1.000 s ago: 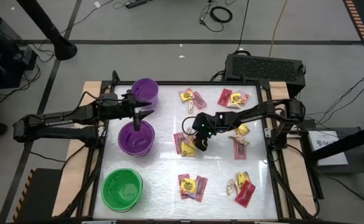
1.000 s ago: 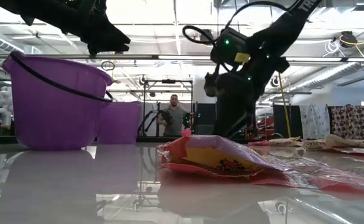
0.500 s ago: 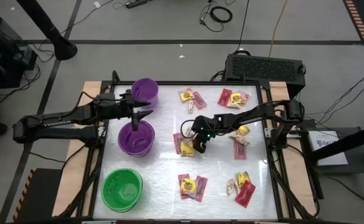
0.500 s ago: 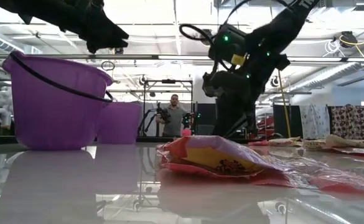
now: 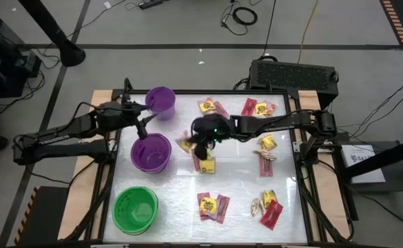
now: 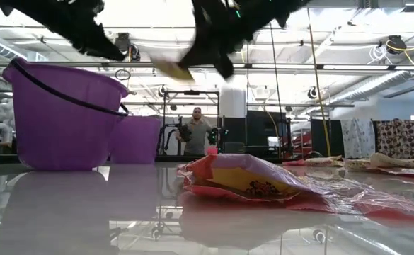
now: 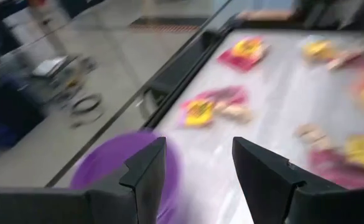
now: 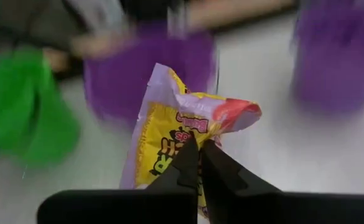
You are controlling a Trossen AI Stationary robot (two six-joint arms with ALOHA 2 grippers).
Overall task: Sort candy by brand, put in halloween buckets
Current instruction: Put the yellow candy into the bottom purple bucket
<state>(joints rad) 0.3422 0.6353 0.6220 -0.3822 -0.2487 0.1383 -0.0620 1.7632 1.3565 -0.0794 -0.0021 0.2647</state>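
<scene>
From above, the right gripper (image 5: 189, 143) hung over the middle of the white counter (image 5: 242, 180), its fingers clamped on a yellow crinkly candy packet (image 5: 185, 145), just beside the wider purple plastic bucket (image 5: 150, 153), probably so the packet could go in there. The left gripper (image 5: 143, 124) hovered between that bucket and the small purple round bucket (image 5: 160, 99), fingers apart and holding nothing; it stood close to the right arm's likely path. The bright green plastic bucket (image 5: 135, 209) sat well apart at the near corner, and more yellow and pink-red packets (image 5: 213, 205) lay scattered over the counter. In the low view, the held packet (image 6: 173, 69) hung in the air above the counter, higher than the rim of the wider purple bucket (image 6: 61, 117). A person (image 6: 194, 132) stood far off in the room. The left wrist view showed its two dark fingers (image 7: 145, 169) spread wide above a purple bucket (image 7: 116, 163). The right wrist view showed the fingers (image 8: 198, 163) pinched together on the packet's (image 8: 169, 137) edge, with purple and green buckets blurred beyond.
</scene>
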